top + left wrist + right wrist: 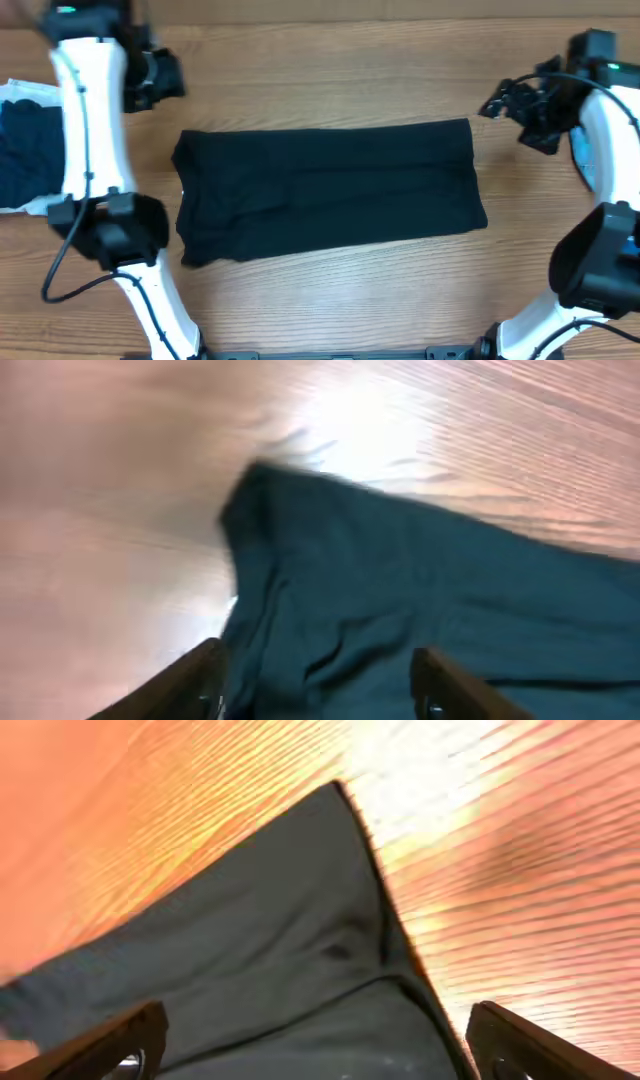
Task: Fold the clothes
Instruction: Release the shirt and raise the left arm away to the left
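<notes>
ITEM: clothes (pixel 330 190). One plain black soft garment with no print. It lies flat on the table (pixel 330 300) near the middle, spread as a wide rectangle with its long side running left to right. The top edge is fairly straight. The lower left corner bulges a little and shallow creases run across the left half. No gripper touches it in the overhead view.

LEFT GRIPPER (pixel 160 75): sits beyond the garment's upper left corner, clear of the cloth, above bare wood. In the left wrist view its two fingers (pixel 190 680) stand apart at the bottom of the frame with nothing between them. One corner of the black cloth lies below, rumpled into soft folds. Jaws parted, holding nothing.

RIGHT GRIPPER (pixel 505 100): sits just past the garment's upper right corner, also off the cloth. In the right wrist view its fingers (pixel 120 1040) are at the two bottom corners of the frame, spread very wide. A pointed corner of the black cloth lies flat on the wood beneath them. Jaws wide apart, holding nothing.

OTHER: dark blue cloth (pixel 25 150) at the table's left edge, partly behind the left arm. It rests on something white, possibly paper or fabric, too cropped to identify
</notes>
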You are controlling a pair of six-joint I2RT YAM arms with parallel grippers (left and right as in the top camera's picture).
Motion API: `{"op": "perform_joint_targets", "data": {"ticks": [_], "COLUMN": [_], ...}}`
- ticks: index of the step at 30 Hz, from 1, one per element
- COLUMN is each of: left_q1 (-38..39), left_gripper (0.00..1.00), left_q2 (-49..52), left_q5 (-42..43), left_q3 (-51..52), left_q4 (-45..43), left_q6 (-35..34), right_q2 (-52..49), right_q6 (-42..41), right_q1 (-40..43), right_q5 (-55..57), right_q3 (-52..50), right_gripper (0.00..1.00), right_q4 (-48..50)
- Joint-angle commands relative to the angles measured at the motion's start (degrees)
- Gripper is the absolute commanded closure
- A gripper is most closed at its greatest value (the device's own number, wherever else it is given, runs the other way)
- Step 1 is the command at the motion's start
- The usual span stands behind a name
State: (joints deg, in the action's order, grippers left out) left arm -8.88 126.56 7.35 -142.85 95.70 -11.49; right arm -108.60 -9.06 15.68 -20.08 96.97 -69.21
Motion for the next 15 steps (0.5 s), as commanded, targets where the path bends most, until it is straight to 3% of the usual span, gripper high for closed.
{"op": "perform_joint_targets", "data": {"ticks": [1,5,7,9,10,12,13,14,15], "left_q1": [-1.27,-1.25,-1.16,-1.16,-1.16,-1.16,-1.16,-1.16,-1.16], "left_gripper": [0.34,0.32,0.24,0.14,0.02,0.0,0.0,0.0,0.0], "left_q2": [-5.03,-13.7,-17.81,-22.18,-23.8,-26.84,-27.76,-28.94,-30.36], "left_q5": [2.1,-0.74,-1.33,-1.4,-1.38,-1.38,-1.38,-1.36,0.9], "left_q3": [-3.82,-3.89,-3.89,-3.89,-3.89,-3.89,-3.89,-3.89,-3.89], "left_q4": [1.09,1.09,1.09,1.09,1.09,1.09,1.09,1.09,1.09], "left_q6": [-0.02,-2.29,-2.29,-2.25,-2.25,-2.25,-2.25,-2.25,-2.23], "right_q2": [-0.11,-1.4,-2.29,-3.61,-4.17,-4.68,-4.7,-4.7,-4.9], "right_q6": [3.19,3.32,3.32,3.28,3.28,3.34,3.37,3.32,3.3], "right_q1": [1.68,1.64,1.64,1.64,1.53,1.16,0.72,0.04,-1.03], "right_q5": [-4.22,-4.26,-4.24,-4.26,-4.37,-7.58,-9.94,-10.27,-10.01], "right_q3": [0.44,-1.25,-2.56,-4.28,-5.18,-7.19,-8.68,-10.25,-12.5], "right_gripper": [0.0,0.0,0.01,0.12,0.21,0.44,0.5,0.5,0.41], "right_q4": [-1.33,-2.34,-2.25,-2.14,-1.7,0.39,2.34,4.44,6.97]}}
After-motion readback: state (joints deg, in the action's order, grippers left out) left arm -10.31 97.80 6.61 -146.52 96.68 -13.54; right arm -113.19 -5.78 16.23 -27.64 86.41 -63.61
